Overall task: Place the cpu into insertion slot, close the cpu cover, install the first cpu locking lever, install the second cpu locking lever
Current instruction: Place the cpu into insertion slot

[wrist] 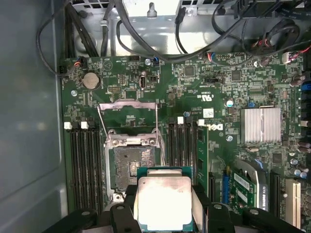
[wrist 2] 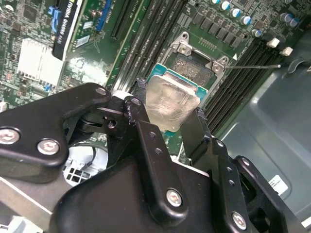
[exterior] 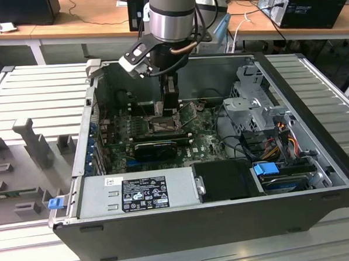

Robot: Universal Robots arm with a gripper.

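Note:
My gripper (wrist: 163,204) is shut on the cpu (wrist: 163,200), a flat silver square on a green base, with one black finger (wrist 2: 198,127) on each side. The chip hangs tilted just above the motherboard, close beside the insertion slot (wrist: 130,167), whose dark centre lies bare. The cpu (wrist 2: 171,103) partly overlaps the slot (wrist 2: 197,65) in the second wrist view. The cpu cover (wrist: 127,115) stands flipped up at the slot's far edge, and a thin wire lever (wrist 2: 252,67) is swung out. In the exterior view the gripper (exterior: 171,102) reaches down into the open case over the slot (exterior: 162,124).
Long black memory slots (wrist: 85,160) flank the socket on both sides. A black graphics card (exterior: 155,148) lies near it, a silver heatsink (wrist: 261,125) further along. The power supply (exterior: 140,193), drive cage (exterior: 252,103) and loose cables (exterior: 239,136) crowd the case.

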